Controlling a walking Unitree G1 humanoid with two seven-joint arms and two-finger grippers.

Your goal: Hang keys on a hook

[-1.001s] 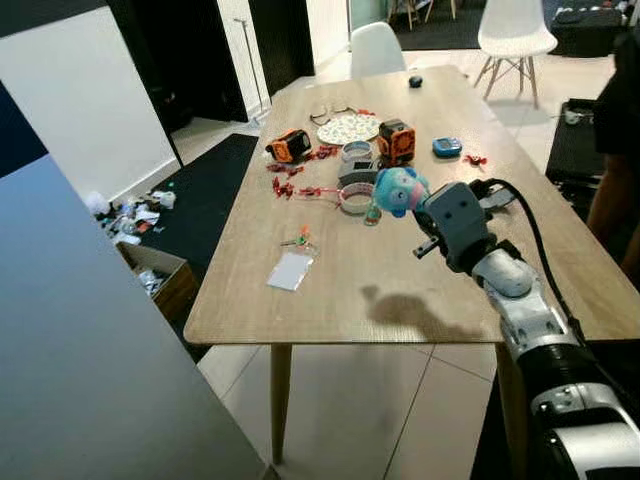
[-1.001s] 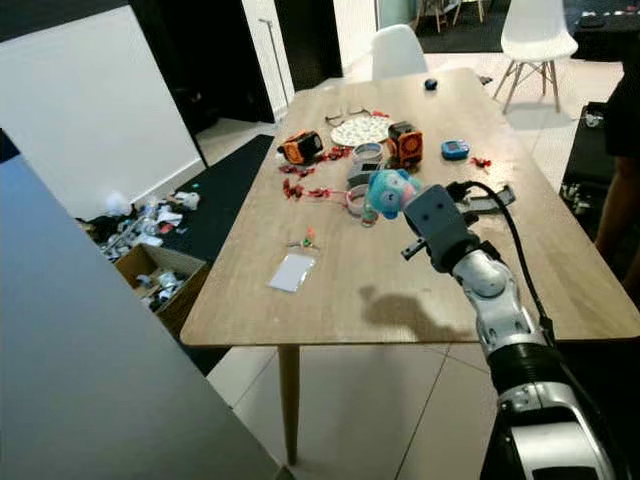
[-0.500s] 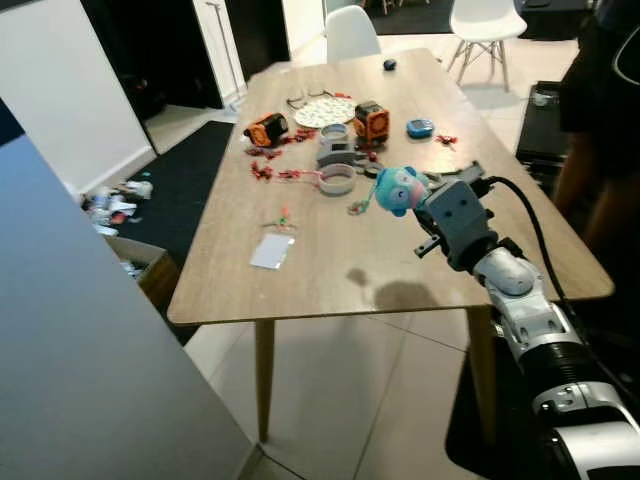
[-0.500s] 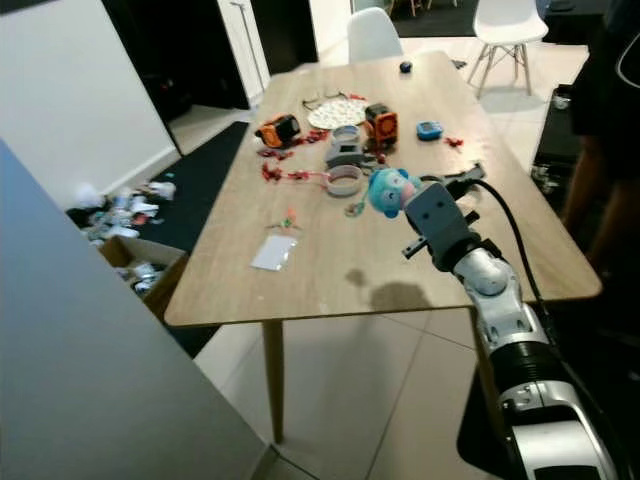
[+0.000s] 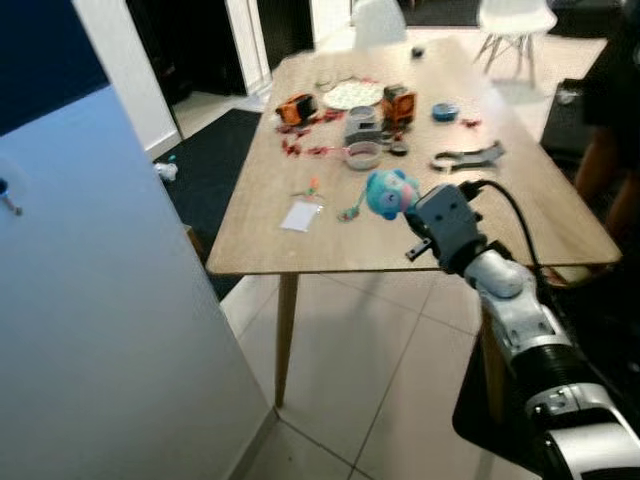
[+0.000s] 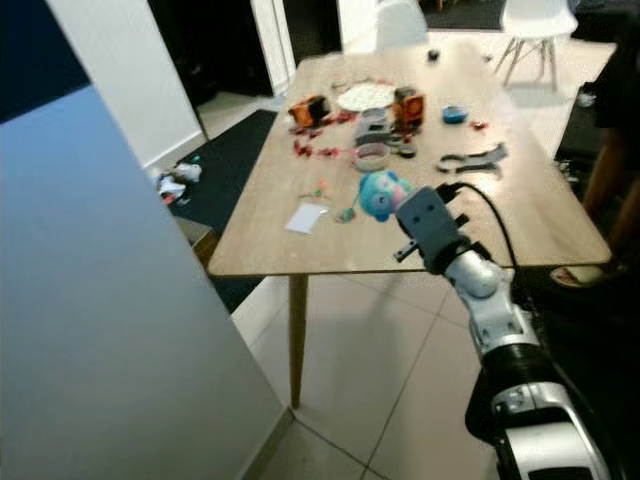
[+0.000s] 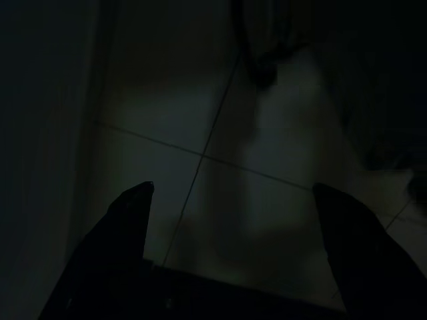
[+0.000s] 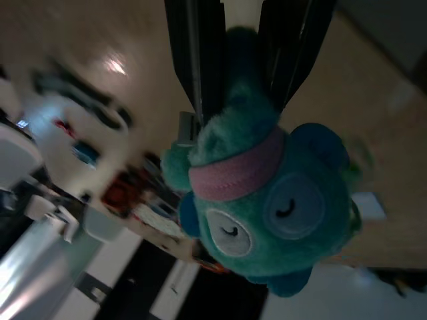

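Our right gripper (image 5: 400,199) clamps a teal plush keychain (image 8: 263,200) above the wooden table's (image 5: 330,235) near edge. We cannot make out any keys; our fingers (image 8: 200,53) hide the toy's top. It has a pink headband. Our left gripper (image 7: 233,200) hangs spread in darkness.

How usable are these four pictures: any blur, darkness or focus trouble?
Left and right eye views: evenly lit, slightly soft, the clutter on the wooden table smeared. Left wrist view: very dark, the left gripper a silhouette over dim floor tiles. Right wrist view: the teal plush keychain toy between the right gripper's fingers is sharp; the background behind it is blurred.
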